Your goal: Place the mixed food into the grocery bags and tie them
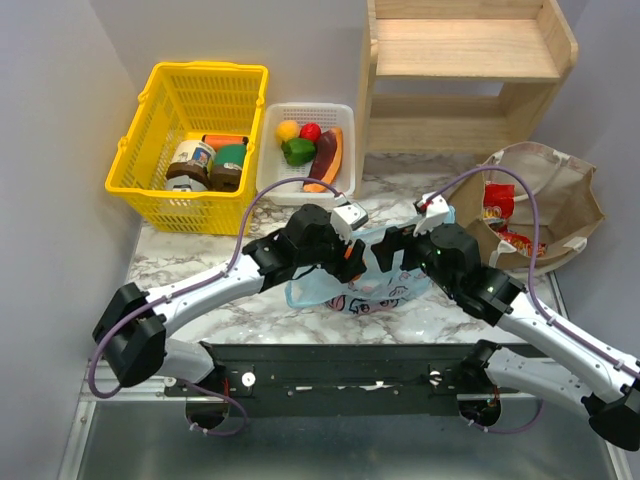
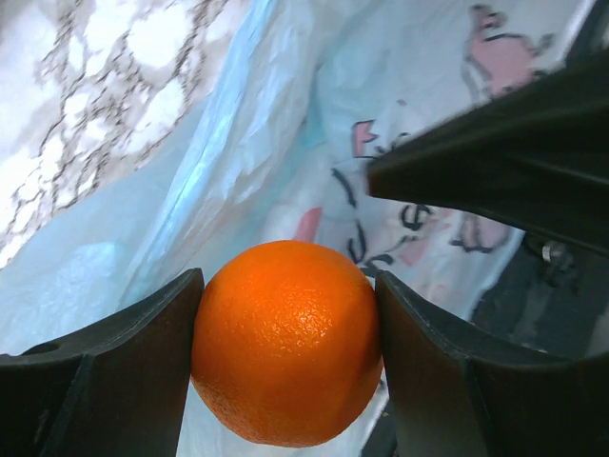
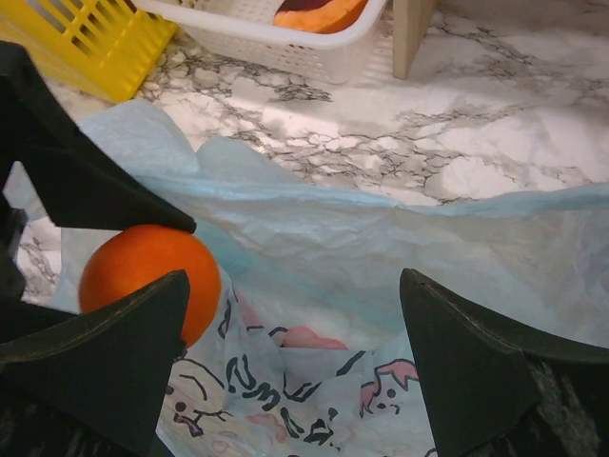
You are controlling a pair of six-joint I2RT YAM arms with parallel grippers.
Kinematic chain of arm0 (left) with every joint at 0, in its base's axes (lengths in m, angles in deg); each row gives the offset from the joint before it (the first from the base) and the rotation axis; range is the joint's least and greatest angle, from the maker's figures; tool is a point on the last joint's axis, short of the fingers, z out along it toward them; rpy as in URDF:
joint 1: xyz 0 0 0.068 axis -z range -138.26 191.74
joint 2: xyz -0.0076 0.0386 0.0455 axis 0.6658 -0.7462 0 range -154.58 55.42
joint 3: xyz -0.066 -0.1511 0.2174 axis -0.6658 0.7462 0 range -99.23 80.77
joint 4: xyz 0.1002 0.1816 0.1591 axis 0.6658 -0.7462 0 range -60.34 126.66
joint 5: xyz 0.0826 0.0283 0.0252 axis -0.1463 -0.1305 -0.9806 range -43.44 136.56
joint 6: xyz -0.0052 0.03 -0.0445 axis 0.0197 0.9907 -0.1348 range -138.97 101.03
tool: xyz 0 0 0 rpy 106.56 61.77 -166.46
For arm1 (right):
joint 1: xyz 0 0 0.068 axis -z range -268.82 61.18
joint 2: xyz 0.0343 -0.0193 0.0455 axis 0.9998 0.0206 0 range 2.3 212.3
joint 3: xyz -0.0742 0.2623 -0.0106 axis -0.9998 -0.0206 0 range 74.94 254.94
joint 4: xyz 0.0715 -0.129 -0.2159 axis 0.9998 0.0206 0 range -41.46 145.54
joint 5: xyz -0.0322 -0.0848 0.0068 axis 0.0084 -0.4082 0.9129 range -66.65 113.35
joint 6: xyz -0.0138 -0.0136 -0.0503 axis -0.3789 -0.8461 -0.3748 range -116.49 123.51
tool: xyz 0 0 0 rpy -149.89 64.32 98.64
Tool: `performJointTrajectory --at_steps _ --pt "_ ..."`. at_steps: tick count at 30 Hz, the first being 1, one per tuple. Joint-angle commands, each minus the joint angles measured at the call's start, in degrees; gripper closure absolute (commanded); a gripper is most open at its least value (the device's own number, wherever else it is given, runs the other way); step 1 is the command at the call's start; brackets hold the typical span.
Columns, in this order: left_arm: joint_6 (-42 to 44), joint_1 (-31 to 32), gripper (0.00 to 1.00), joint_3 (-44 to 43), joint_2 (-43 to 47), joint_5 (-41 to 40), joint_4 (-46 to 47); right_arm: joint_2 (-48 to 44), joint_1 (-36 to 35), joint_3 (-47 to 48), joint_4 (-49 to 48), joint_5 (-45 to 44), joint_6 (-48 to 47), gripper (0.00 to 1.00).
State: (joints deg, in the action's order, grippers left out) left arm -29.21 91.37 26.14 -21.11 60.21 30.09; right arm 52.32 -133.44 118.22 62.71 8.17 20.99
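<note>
Starting at your far left, well behind the left gripper (image 2: pixel 287 286), a yellow basket (image 1: pixel 170 208) holds jars. Just to the basket's right, a white tray (image 1: pixel 268 185) carries a yellow fruit (image 1: pixel 288 129), a red fruit (image 1: pixel 311 131), a green vegetable (image 1: pixel 298 151) and a purple-and-orange wedge (image 1: pixel 326 160).

Your left gripper is clamped on the orange (image 2: pixel 285 347). The fruit sits squarely between the two dark fingers, touches both and fills the gap from side to side.

Below and beyond that gripper lies the light-blue bag (image 2: pixel 285 124), its thin film crumpled on the marble table (image 1: pixel 175 250). Its pink and dark cartoon prints show just past the fruit. You cannot tell whether the orange is already inside the bag's mouth or only above the film.

Just right of the left gripper, almost tip to tip with it, is your right gripper (image 3: pixel 293 286). Its jaws stand spread wide with nothing between them, and the printed film lies beneath. In its wrist view the orange is near its left finger, with one finger of the other gripper across the top of the fruit.

Further right of the right gripper, the tan bag (image 1: pixel 570 205) lies open on the table with red packets (image 1: pixel 497 200) inside.
</note>
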Motion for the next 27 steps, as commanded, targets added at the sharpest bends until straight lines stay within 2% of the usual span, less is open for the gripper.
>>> performJointTrajectory --at_steps 1,2,3,5,6,9,12,18,22,24,27 --pt "1.1 0.1 0.55 -1.8 -3.1 -6.6 4.6 -0.5 0.0 -1.5 -1.0 0.8 1.7 0.00" --pt "0.8 0.2 0.48 -2.0 -3.7 -6.7 4.8 -0.5 0.0 -1.5 -1.0 0.8 1.8 0.00" --pt "0.6 0.1 0.35 -2.1 -4.1 -6.5 5.0 -0.4 0.0 -1.6 -0.9 0.8 1.8 0.00" --pt "0.2 0.1 0.23 -1.8 -4.8 -5.9 5.4 -0.5 0.0 -1.7 -0.9 0.6 1.7 0.00" --pt "0.0 0.1 0.14 -1.6 -4.9 -5.5 5.7 -0.5 0.0 -1.7 -0.9 0.6 1.7 0.00" --pt "0.1 0.1 0.03 -0.6 -4.2 -4.8 6.3 -0.3 0.0 -1.8 -0.8 0.3 1.5 0.00" --pt "1.6 0.1 0.02 -0.3 -3.0 -4.8 6.3 0.0 0.0 -1.9 -0.9 0.2 1.4 0.00" --pt "9.4 -1.6 0.05 -1.9 2.7 -4.2 -1.9 -0.2 0.0 -2.0 -0.8 -0.3 1.2 0.00" --pt "7.1 -12.5 0.10 -4.4 7.9 -2.4 -2.3 0.3 0.0 -2.3 -0.7 -0.2 1.1 0.00" --pt "5.1 -14.7 0.09 -7.4 6.6 -7.6 -2.9 0.5 0.0 -2.6 -0.7 0.3 1.1 0.00" --pt "3.5 -16.4 0.10 -17.3 -0.8 -15.9 -6.7 1.4 0.0 -2.9 -0.7 1.3 1.2 0.00"
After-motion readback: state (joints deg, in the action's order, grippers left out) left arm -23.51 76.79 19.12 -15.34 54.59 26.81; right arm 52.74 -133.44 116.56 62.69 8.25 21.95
